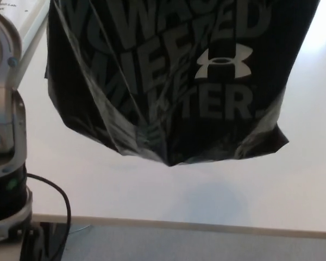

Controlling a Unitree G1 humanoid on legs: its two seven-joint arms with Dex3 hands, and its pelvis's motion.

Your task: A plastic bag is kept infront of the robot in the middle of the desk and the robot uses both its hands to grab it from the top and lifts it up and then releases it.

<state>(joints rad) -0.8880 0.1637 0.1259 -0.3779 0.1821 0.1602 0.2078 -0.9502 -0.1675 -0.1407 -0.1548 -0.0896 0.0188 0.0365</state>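
Currently I see the black plastic bag (174, 87) hanging above the white desk (152, 190). Left forearm (5, 130) visible at frame edge. Neither hand is in view, so I cannot tell the state of the fingers.

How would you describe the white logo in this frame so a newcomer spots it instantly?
Above the pale desk hangs a large black plastic bag filling the upper frame. On its right half sits the logo, bright white and symbol-shaped, unlike the dull grey block lettering around it.

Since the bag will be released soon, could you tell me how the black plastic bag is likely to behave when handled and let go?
The black plastic bag is probably floppy: its sides crease and its bottom gathers into a sagging point. It looks light, hanging with no bulge from contents. Released onto the white desk, it would likely crumple rather than stand, and its glossy film may be slippery.
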